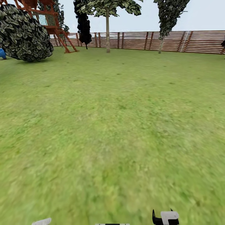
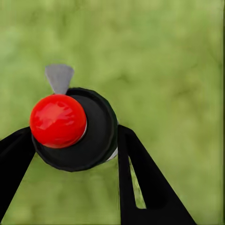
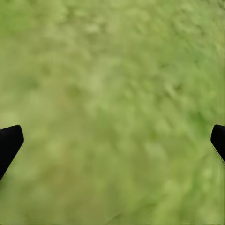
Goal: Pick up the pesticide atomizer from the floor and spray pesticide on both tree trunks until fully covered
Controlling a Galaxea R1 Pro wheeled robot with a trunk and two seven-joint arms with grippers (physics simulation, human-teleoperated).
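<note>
The pesticide atomizer (image 2: 58, 119) has a glossy red top, a black round cap and a small grey nozzle. My left gripper (image 2: 75, 140) is shut on it, one black finger on each side, above blurred grass. My right gripper (image 3: 112, 145) is open over bare grass, with just its black fingertips (image 3: 9, 143) at the picture's edges. In the head view its white and black body (image 1: 165, 218) sits at the bottom edge. Far across the lawn a tree (image 1: 107, 31) with a pale trunk stands by the fence. A second pale-trunked tree (image 1: 162, 40) stands to its right.
Green lawn (image 1: 112, 125) stretches ahead to a brown slat fence (image 1: 187, 42). A large dark leafy bush (image 1: 25, 34) and a red-brown play frame (image 1: 50, 22) stand at the far left. A black cypress-like tree (image 1: 83, 26) stands beside them.
</note>
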